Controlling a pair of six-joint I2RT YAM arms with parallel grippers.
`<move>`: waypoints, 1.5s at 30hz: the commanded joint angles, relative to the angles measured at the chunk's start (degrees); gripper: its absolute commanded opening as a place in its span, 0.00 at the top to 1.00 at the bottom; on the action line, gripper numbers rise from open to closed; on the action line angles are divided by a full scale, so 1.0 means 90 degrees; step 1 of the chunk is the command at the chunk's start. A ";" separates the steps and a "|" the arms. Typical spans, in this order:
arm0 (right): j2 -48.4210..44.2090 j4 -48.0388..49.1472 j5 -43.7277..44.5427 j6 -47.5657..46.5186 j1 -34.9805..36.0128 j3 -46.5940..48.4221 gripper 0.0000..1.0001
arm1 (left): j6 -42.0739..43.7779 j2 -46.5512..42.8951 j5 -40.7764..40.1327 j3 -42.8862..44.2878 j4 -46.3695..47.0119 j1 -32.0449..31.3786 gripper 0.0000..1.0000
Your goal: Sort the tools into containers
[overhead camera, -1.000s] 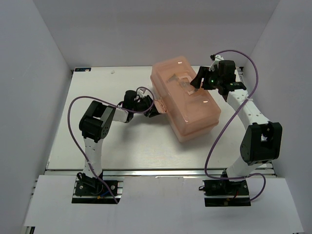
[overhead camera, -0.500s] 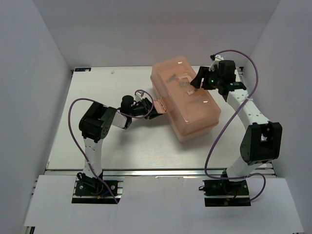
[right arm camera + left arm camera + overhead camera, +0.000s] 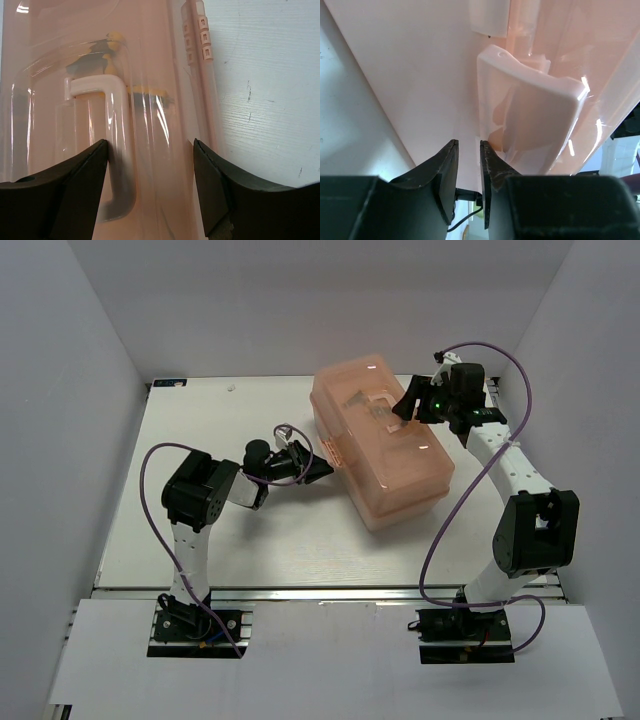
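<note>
Pink toolbox (image 3: 385,455) closed, mid-counter toward far right; pliers (image 3: 145,92) visible inside under lid. Left tool (image 3: 468,150) near-closed, empty, beside latch (image 3: 530,120) on box's left side. Right tool (image 3: 150,145) closed on lid at handle (image 3: 107,95). Risk: if latch is engaged, lifting handle drags whole box.

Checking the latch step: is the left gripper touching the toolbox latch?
Cannot tell. In the left wrist view the left gripper sits right at the lower edge of the latch, one fingertip overlapping it; neither gap nor contact shows plainly.
</note>
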 commanded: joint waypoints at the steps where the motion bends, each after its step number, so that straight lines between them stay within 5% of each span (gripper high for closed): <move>1: 0.0647 -0.1635 0.0703 0.0107 -0.0040 -0.0409 0.70 | -0.0106 -0.0383 0.0029 0.0075 0.0485 -0.0037 0.66; 22: 0.0686 -0.1664 0.0693 0.0126 -0.0050 -0.0439 0.70 | 0.2598 -0.1497 -0.0576 0.1013 -0.4347 -0.0027 0.75; 45: 0.0725 -0.1684 0.0683 0.0087 -0.0040 -0.0380 0.70 | 0.3078 -0.1946 -0.0635 0.1355 -0.5121 -0.0056 0.76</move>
